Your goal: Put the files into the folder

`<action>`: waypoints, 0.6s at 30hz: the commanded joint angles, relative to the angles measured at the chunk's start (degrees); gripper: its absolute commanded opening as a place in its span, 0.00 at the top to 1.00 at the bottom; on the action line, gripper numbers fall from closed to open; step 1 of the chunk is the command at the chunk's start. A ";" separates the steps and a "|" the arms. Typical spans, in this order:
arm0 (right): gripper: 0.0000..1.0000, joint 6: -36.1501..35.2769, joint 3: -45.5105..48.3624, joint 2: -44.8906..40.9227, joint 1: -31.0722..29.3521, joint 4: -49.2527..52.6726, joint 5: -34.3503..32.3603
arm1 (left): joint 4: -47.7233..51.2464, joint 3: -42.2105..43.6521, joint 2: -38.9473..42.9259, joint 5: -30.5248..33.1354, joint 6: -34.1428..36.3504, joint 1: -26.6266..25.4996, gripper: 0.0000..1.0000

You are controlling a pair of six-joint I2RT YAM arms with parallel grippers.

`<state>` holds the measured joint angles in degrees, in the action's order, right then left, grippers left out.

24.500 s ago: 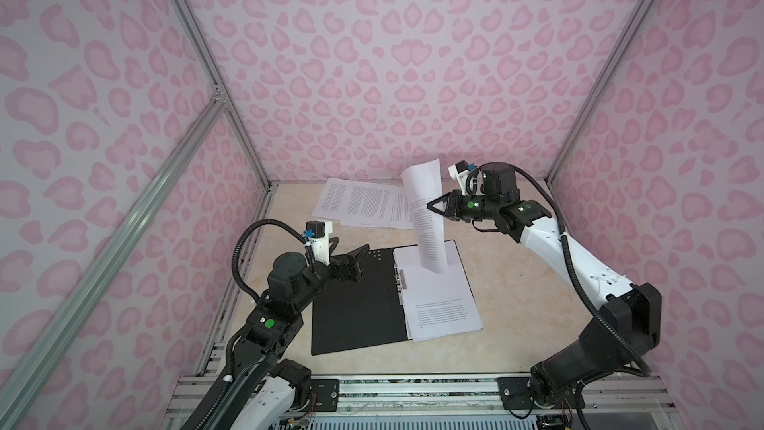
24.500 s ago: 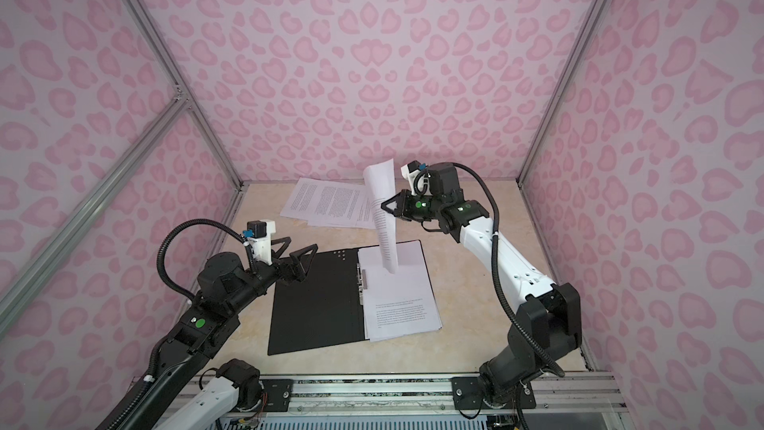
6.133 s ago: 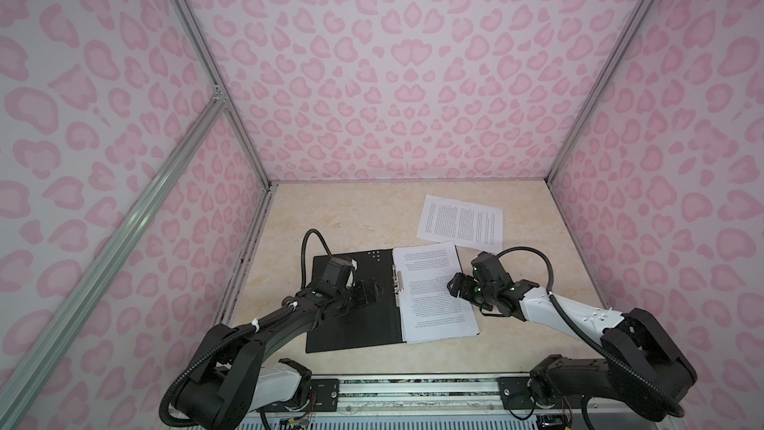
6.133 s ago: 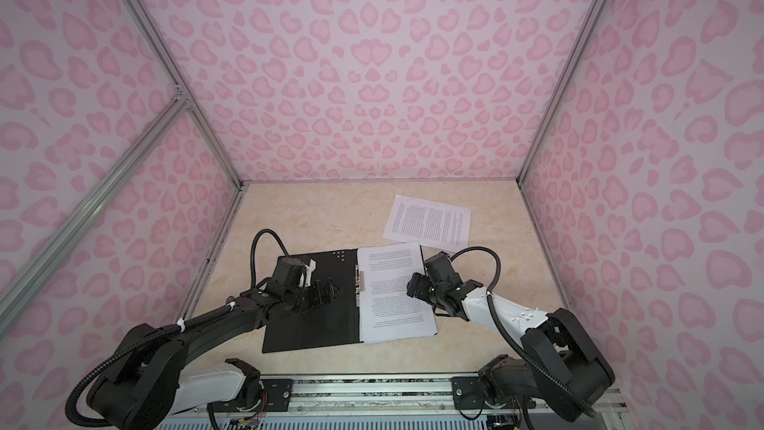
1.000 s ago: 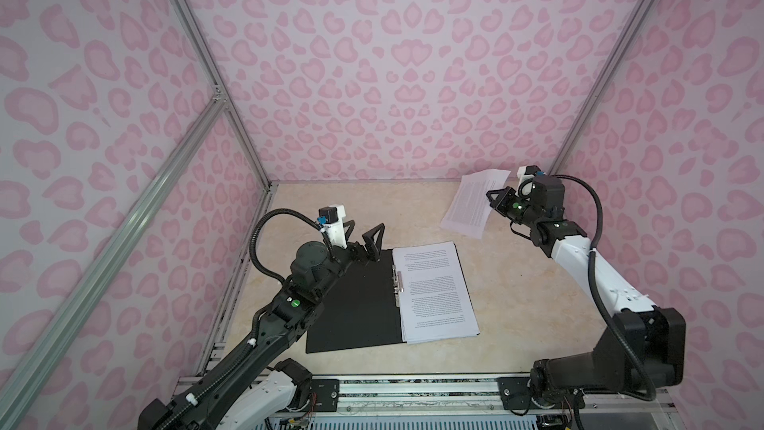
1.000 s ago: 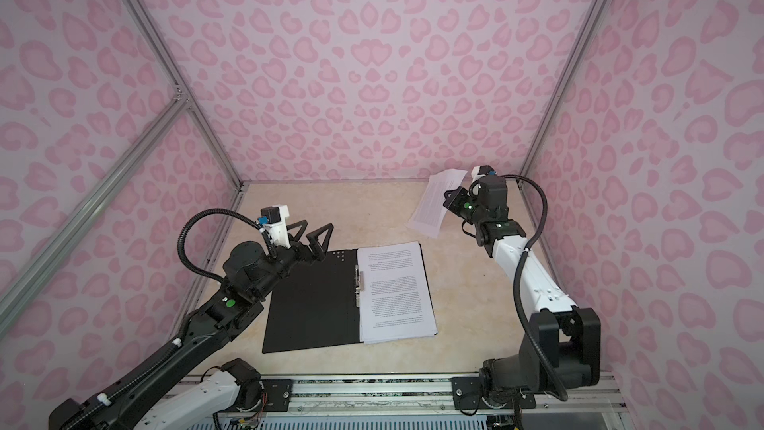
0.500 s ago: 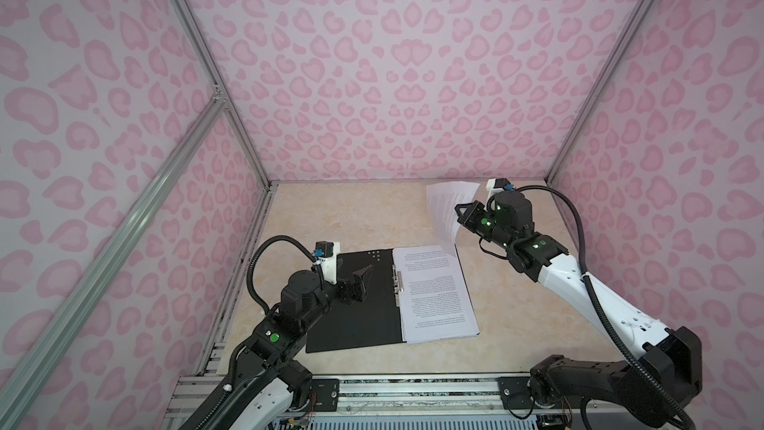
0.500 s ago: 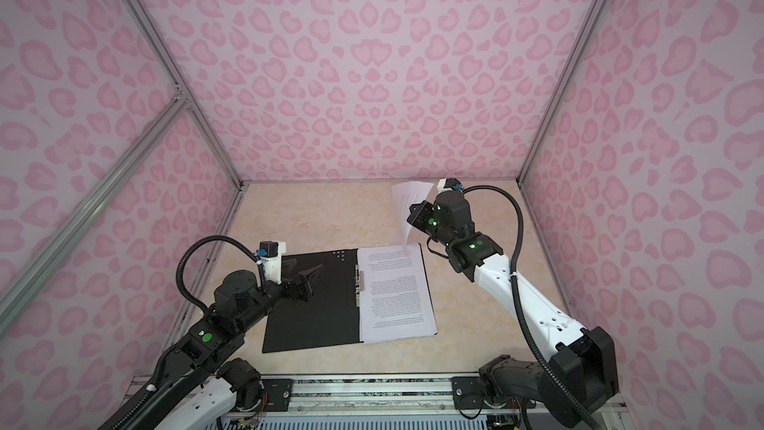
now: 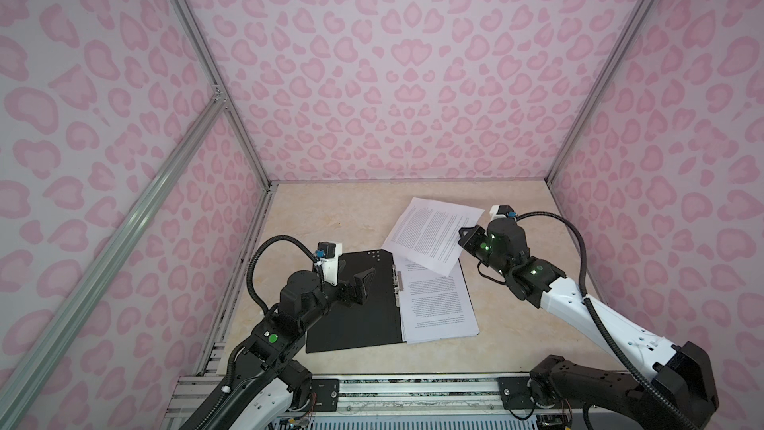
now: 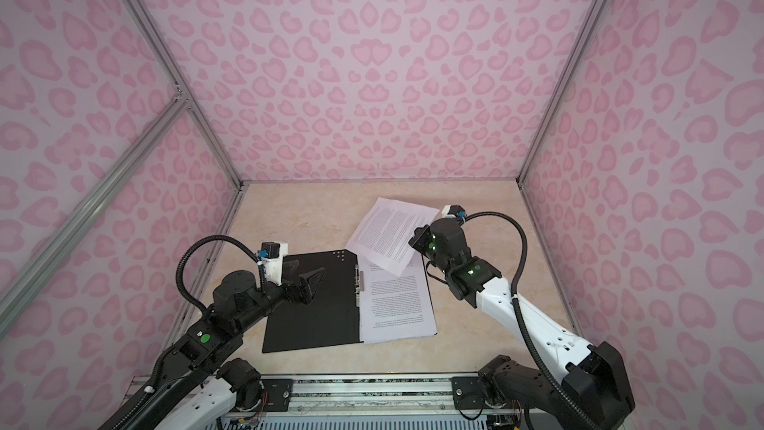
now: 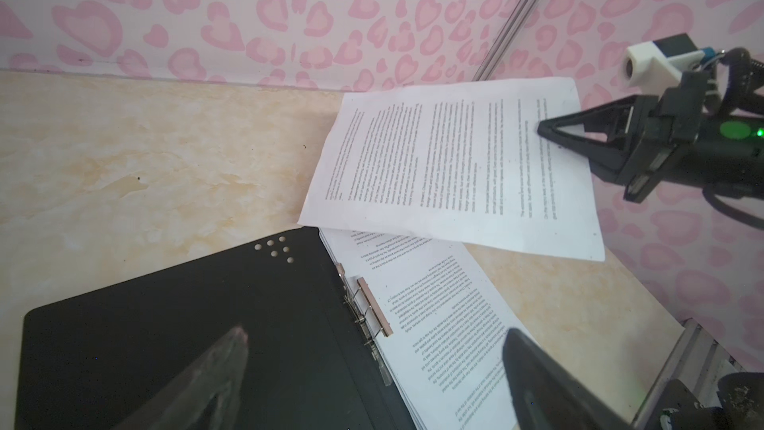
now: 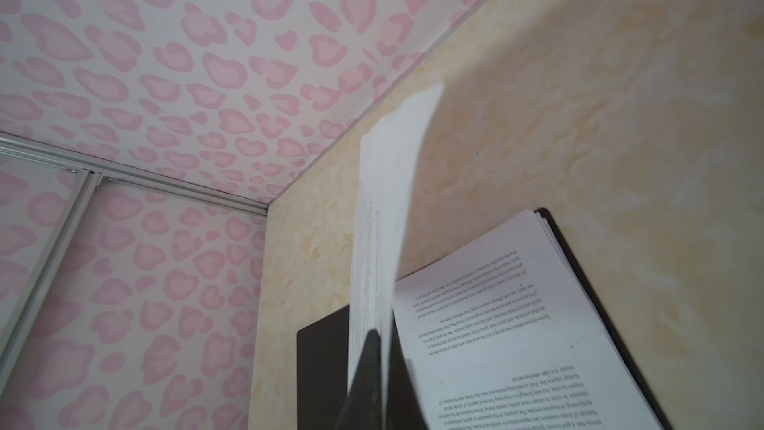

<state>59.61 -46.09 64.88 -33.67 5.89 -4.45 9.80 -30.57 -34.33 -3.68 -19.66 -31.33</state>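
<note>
Operator: Sheet of printed text (image 9: pixel 430 239) is hanging in my right gripper (image 9: pixel 462 237). The claw is pinched together on its edge, and I'm holding it tilted in the air over the far end of the open folder (image 9: pixel 355 324).

Spotter: What's sitting in the folder right now?

Operator: I'm seeing a stack of files (image 9: pixel 438 310) lying on the right-hand half, tucked against the metal spine clip (image 9: pixel 397 285), with the black left half lying bare. The lifted sheet's low corner is overlapping the stack's far edge in both top views. Whether it's touching, I can't tell.

Spotter: And your left side?

Operator: My left gripper (image 10: pixel 304 275) is hovering over the black half with its claw spread wide, gripping nothing.

Spotter: So how far along are we?

Operator: I'm judging us nearly through the loading. I'm not spotting any other loose paper on the table (image 9: pixel 330 217), so this one is looking like the last. What's remaining: squaring it over the stack, laying it down, letting go, and then probably closing the folder.
</note>
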 commanded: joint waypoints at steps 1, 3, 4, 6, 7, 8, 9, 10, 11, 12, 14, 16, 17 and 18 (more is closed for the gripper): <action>1.00 7.57 6.88 -3.34 -3.76 3.23 -13.32 | -0.52 -0.49 -0.71 -1.26 0.16 0.04 0.03; 1.00 11.65 12.06 -5.91 -5.71 3.90 -17.71 | -0.58 -0.46 -1.25 -1.79 -0.04 0.04 0.03; 1.00 13.42 14.26 -6.81 -6.31 3.79 -18.87 | -0.67 -0.46 -1.31 -1.93 -0.18 0.04 0.03; 1.00 15.89 18.33 -8.77 -6.76 3.85 -20.24 | -0.89 -0.40 -1.36 -2.01 -0.52 0.06 0.03; 1.00 16.77 19.81 -9.76 -6.82 4.47 -21.05 | -0.86 -0.43 -1.40 -2.04 -0.49 0.02 0.03; 1.00 17.32 21.50 -11.18 -6.77 4.23 -21.45 | -0.80 -0.31 -1.37 -2.10 -0.54 0.04 0.03; 1.00 17.84 23.16 -12.66 -6.79 4.05 -21.65 | -0.81 -0.24 -1.38 -2.10 -0.56 0.04 0.03; 1.00 18.19 24.29 -13.77 -6.89 3.87 -21.52 | -0.73 -0.20 -1.42 -2.18 -0.69 0.04 0.03; 1.00 18.45 25.24 -14.83 -6.96 4.10 -21.40 | -0.98 -0.20 -1.44 -2.49 -0.81 0.03 0.03; 1.00 18.74 25.84 -15.58 -7.26 4.21 -21.39 | -1.10 -0.19 -1.77 -2.91 -0.90 0.02 0.03; 0.97 19.44 26.99 -16.96 -8.23 4.13 -21.84 | -1.65 -0.20 -2.59 -4.07 -1.17 -0.01 0.03; 0.79 19.63 28.37 -18.27 -9.25 2.32 -22.77 | -1.89 -0.41 -4.08 -5.11 -1.34 0.04 0.03; 0.67 19.15 28.79 -18.72 -9.48 1.60 -22.96 | -1.59 -0.60 -5.03 -5.41 -1.35 0.04 0.03; 0.53 18.23 28.63 -19.16 -9.66 1.96 -23.33 | -1.22 -0.98 -6.12 -5.93 -1.37 0.04 0.03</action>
<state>77.82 -18.02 46.52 -42.85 10.04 -24.60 9.32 -30.59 -38.89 -7.55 -20.78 -31.35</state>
